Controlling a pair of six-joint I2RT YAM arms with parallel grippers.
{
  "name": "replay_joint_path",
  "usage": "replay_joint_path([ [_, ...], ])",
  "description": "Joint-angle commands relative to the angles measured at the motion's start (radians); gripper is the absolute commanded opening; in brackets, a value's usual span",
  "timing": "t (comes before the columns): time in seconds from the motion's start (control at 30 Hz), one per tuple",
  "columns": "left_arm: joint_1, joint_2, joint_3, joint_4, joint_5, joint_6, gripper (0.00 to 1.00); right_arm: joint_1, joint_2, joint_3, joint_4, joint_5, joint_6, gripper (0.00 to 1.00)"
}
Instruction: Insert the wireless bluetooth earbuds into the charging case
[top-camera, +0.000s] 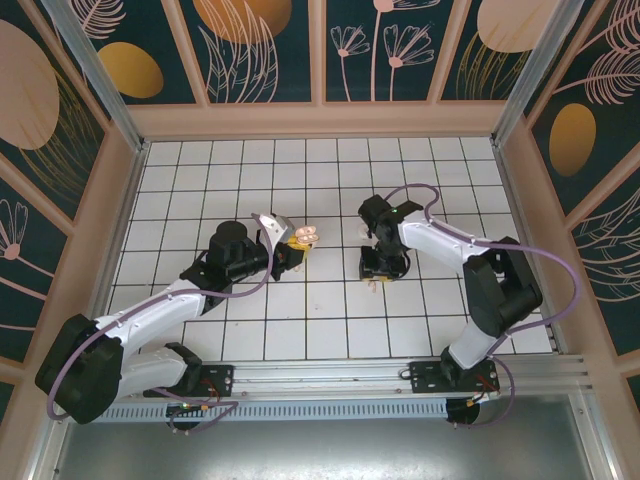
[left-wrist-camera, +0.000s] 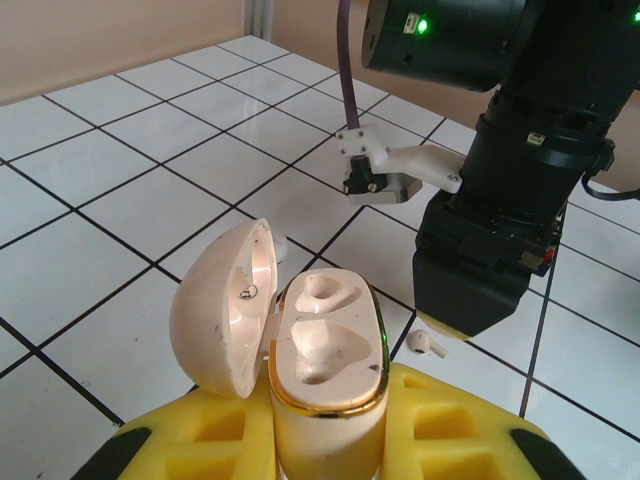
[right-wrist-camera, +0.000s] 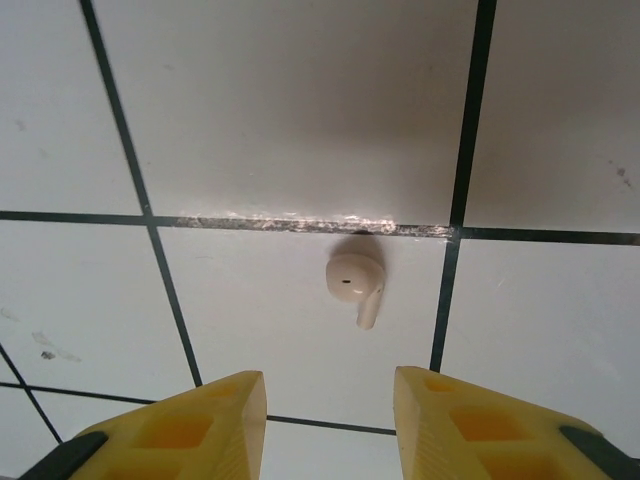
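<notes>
Between the fingers (left-wrist-camera: 200, 435) of the left gripper (left-wrist-camera: 328, 440), clamped on it, the charging case (left-wrist-camera: 328, 370) stands with lid (left-wrist-camera: 215, 315) open toward 9 o'clock, both recesses empty. One earbud (right-wrist-camera: 356, 283) lies on a tile (right-wrist-camera: 250, 300) at 12 o'clock from the right gripper (right-wrist-camera: 330, 420), whose jaws stand apart.

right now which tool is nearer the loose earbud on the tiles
Right. The right tool hangs over the earbud, open; the left tool holds the case off aside.

top looks down; both close wrist views probably share one earbud (right-wrist-camera: 356, 283).
</notes>
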Motion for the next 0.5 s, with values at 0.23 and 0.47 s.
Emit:
replay_joint_path([
  [0.23,0.003,0.001,0.032,0.009,0.017,0.013,0.19,-0.008,0.082,-0.004,0.021,0.03,0.006,0.35],
  [0.47,0.004,0.0,0.035,0.001,0.017,0.015,0.19,-0.009,0.11,-0.01,0.051,0.029,-0.019,0.35],
])
